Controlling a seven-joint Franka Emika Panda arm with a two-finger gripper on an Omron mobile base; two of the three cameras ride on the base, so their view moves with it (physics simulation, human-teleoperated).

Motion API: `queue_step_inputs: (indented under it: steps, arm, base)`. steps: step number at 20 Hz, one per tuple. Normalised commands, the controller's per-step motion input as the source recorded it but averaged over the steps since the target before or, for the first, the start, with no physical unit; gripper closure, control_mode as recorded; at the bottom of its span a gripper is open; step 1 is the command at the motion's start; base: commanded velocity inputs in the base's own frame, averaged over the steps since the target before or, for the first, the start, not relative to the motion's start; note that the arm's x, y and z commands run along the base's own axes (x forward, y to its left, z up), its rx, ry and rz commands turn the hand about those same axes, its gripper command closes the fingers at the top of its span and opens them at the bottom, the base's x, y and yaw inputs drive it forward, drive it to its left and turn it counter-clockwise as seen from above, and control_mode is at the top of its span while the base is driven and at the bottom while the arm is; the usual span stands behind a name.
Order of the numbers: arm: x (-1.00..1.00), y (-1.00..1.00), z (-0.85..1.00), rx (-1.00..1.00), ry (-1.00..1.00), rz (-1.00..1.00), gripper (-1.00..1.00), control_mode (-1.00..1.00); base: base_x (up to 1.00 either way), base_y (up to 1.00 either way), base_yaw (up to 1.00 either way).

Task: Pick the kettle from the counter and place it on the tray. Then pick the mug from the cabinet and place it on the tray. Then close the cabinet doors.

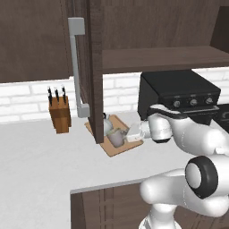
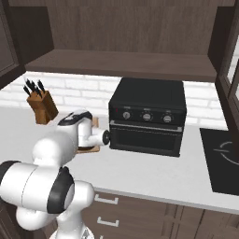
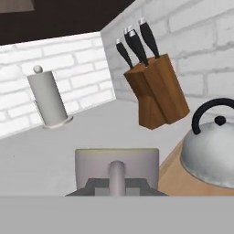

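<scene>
Greyish mug pinched by its handle in nearly closed jaws, held low over the light-brown wooden tray on the pale surface. Silvery kettle sits on the tray beside it. Knife block stands against the brick wall; both cabinet doors hang open above.

No legible text, labels, brands, numbers or signs anywhere, not on the black oven or its three plain knobs, nor on the kettle, knife block or white brick wall.
</scene>
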Motion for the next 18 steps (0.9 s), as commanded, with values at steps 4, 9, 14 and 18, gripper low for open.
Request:
queue_step_inputs:
  steps: [4,9,14,18]
  arm:
    - [0.16,0.20,-0.33,0.05,-0.07,0.00,1.00,-1.00]
    - [0.12,0.06,-0.21,0.01,-0.16,0.00,1.00,-1.00]
    - [0.07,0.00,-0.11,0.00,-0.20,0.00,1.00,-1.00]
    - [0.00,0.00,-0.08,0.00,-0.12,0.00,1.00,-1.00]
  base:
    - [0.00,0.00,0.00]
    - [0.00,0.00,0.00]
    - [0.00,0.00,0.00]
    - [0.00,0.00,0.00]
